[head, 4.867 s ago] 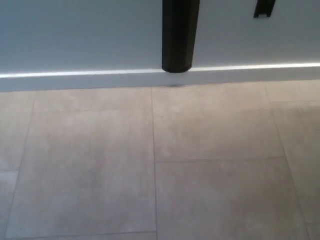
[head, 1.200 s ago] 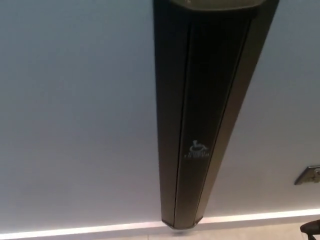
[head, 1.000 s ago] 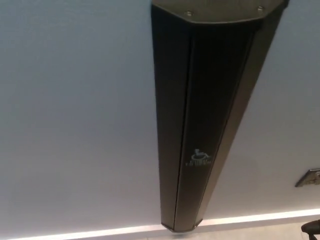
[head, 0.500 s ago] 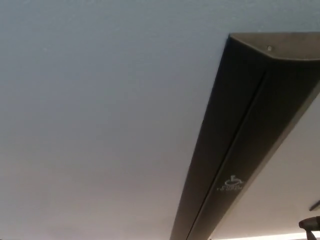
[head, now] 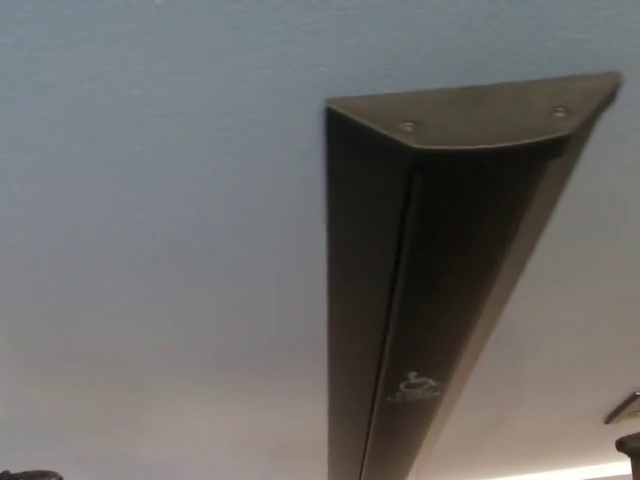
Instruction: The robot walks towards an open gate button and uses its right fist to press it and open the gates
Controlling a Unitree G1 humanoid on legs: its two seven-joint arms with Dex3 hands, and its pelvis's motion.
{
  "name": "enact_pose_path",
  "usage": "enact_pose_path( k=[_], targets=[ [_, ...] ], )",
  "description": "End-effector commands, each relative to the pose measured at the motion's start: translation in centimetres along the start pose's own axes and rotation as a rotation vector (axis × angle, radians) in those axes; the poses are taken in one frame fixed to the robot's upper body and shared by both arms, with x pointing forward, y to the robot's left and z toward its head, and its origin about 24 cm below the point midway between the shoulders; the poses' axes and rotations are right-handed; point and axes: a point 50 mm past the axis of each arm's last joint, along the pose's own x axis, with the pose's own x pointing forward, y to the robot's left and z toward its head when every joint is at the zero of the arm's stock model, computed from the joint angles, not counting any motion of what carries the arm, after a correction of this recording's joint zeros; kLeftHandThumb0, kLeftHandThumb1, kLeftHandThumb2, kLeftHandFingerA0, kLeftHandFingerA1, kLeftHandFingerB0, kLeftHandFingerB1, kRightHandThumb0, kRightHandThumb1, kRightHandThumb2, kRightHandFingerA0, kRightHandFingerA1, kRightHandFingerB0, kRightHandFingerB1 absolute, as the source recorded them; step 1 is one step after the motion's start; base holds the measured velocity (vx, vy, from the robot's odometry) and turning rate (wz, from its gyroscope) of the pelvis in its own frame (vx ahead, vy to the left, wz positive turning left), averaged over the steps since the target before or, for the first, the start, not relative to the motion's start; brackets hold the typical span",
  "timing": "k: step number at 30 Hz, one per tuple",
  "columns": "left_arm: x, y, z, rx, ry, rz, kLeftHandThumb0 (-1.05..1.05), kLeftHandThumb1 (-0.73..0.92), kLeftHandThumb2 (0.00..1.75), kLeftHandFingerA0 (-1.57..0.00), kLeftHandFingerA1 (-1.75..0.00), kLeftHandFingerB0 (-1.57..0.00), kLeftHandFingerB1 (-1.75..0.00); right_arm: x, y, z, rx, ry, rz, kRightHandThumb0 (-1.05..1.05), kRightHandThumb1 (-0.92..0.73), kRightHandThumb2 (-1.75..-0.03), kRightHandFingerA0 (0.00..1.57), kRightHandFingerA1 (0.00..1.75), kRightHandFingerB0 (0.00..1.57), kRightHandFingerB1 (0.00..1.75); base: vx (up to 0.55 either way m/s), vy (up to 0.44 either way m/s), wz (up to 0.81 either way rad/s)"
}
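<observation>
A tall black push-bar gate button [head: 430,300] is mounted upright on the pale blue-grey wall [head: 160,220], filling the middle right of the head view. Its flat top cap [head: 480,110] shows two screws. A small wheelchair symbol [head: 415,388] is printed low on its front face. A dark sliver of my right hand [head: 630,446] pokes in at the lower right edge, right of the bar and apart from it. Another dark sliver, likely my left hand [head: 25,475], shows at the bottom left corner. Too little of either hand shows to judge its state.
A small grey wall plate [head: 622,408] sits at the right edge, just above my right hand. A bright strip of the skirting [head: 560,472] shows at the bottom right. The floor is out of view.
The camera has tilted up and swung: floor tiles gave way to the wall and the bar's top cap. The bar now sits more centred and upright than half a second ago. A dark sliver has appeared bottom left.
</observation>
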Motion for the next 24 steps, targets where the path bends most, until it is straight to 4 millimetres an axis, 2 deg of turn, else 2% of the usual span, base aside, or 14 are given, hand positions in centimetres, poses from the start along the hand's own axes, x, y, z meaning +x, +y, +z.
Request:
enact_pose_path(
  k=[1, 2, 3, 5, 7, 9, 14, 16, 20, 24],
  targets=[
    [-0.5, 1.5, 0.7, -0.058, -0.125, 0.011, -0.04, 0.31, 1.46, -1.06, -1.55, -1.05, -1.34, -2.5, -0.5, -0.2, -0.01, -0.057, 0.019, -0.14, -0.57, -0.86, 1.03, 1.21, 1.05, 0.91, 0.02, 0.149, -0.06],
    [-0.5, 1.6, 0.7, -0.058, -0.128, 0.011, -0.04, 0.31, 1.46, -1.06, -1.55, -1.05, -1.34, -2.6, -0.5, -0.2, -0.01, -0.058, 0.021, -0.14, -0.57, -0.86, 1.03, 1.21, 1.05, 0.91, 0.03, 0.189, 0.31],
    [-0.9, 1.8, 0.6, 0.014, -0.165, 0.02, -0.08, 0.39, 1.37, -1.05, -1.52, -1.04, -1.29, -3.4, -0.7, 0.0, -0.005, -0.071, 0.038, -0.13, -0.59, -0.84, 1.0, 1.19, 1.03, 0.88, 0.04, 0.241, -0.35],
    [-1.3, 2.1, 0.4, 0.044, -0.19, 0.016, -0.08, 0.44, 1.31, -1.04, -1.52, -1.04, -1.25, -4.3, -1.1, 0.2, -0.008, -0.1, 0.057, -0.1, -0.57, -0.86, 0.98, 1.17, 1.02, 0.89, 0.03, 0.206, 0.15],
    [-1.3, 2.6, 0.5, 0.032, -0.196, 0.019, -0.05, 0.4, 1.36, -1.06, -1.51, -1.05, -1.24, -4.5, -1.5, 0.7, -0.01, -0.127, 0.065, -0.11, -0.58, -0.85, 0.96, 1.17, 1.01, 0.84, 0.03, 0.14, 0.09],
    [-1.2, 2.9, 0.6, 0.026, -0.197, 0.023, -0.05, 0.39, 1.36, -1.05, -1.5, -1.05, -1.23, -4.3, -1.8, 1.1, -0.013, -0.139, 0.065, -0.11, -0.58, -0.87, 0.98, 1.19, 1.01, 0.86, 0.07, 0.07, 0.17],
    [-1.0, 3.4, 1.2, 0.027, -0.22, 0.035, -0.06, 0.41, 1.35, -1.06, -1.5, -1.05, -1.24, -3.8, -2.3, 1.9, 0.033, -0.141, 0.045, -0.11, -0.56, -0.9, 1.02, 1.16, 1.02, 0.86, 0.0, 0.0, 0.0],
    [-0.9, 3.5, 1.7, 0.012, -0.242, 0.034, -0.06, 0.43, 1.34, -1.05, -1.52, -1.03, -1.26, -3.9, -2.5, 2.4, 0.043, -0.166, 0.057, -0.13, -0.58, -0.89, 1.0, 1.22, 1.01, 0.86, 0.0, 0.0, 0.0],
    [-0.9, 3.7, 2.1, 0.022, -0.262, 0.039, -0.05, 0.4, 1.37, -1.03, -1.53, -1.02, -1.26, -4.5, -2.6, 3.1, 0.079, -0.2, 0.06, -0.11, -0.59, -0.89, 1.0, 1.23, 1.01, 0.85, -0.01, -0.022, 0.01],
    [-0.8, 4.0, 2.2, -0.004, -0.263, 0.046, -0.03, 0.4, 1.37, -1.06, -1.5, -1.04, -1.26, -6.3, -2.7, 4.6, 0.071, -0.269, 0.117, -0.12, -0.64, -0.84, 0.94, 1.25, 0.97, 0.86, 0.0, 0.0, 0.0]
  ],
)
